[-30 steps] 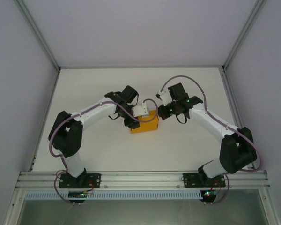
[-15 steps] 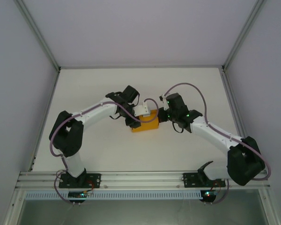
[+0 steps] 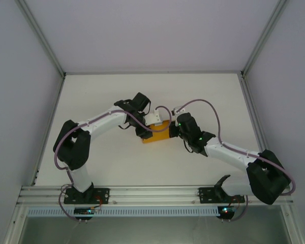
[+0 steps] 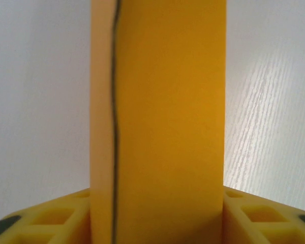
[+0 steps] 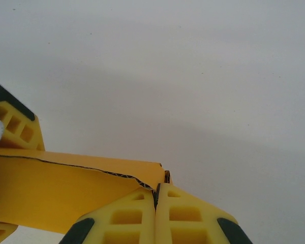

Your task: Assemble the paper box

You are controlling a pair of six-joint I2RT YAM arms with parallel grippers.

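The paper box (image 3: 157, 135) is an orange-yellow card box lying mid-table between both arms. My left gripper (image 3: 154, 125) reaches over it from the left. In the left wrist view the box (image 4: 162, 112) stands upright between the yellow fingers (image 4: 259, 216), which lie against both its sides with no gap showing. My right gripper (image 3: 172, 130) sits at the box's right end. In the right wrist view its gripper (image 5: 156, 187) is shut, tips pressed together right at the corner of the box's corrugated flap edge (image 5: 91, 168). A left finger (image 5: 12, 124) shows above that flap.
The white table (image 3: 112, 96) is walled by grey panels and metal frame posts (image 3: 40, 38). A metal rail (image 3: 152, 193) carries both arm bases along the near edge. The right arm's cable (image 3: 208, 109) loops above its wrist.
The right arm has turned its shut gripper at the box's right end. The left arm has stayed on the box.
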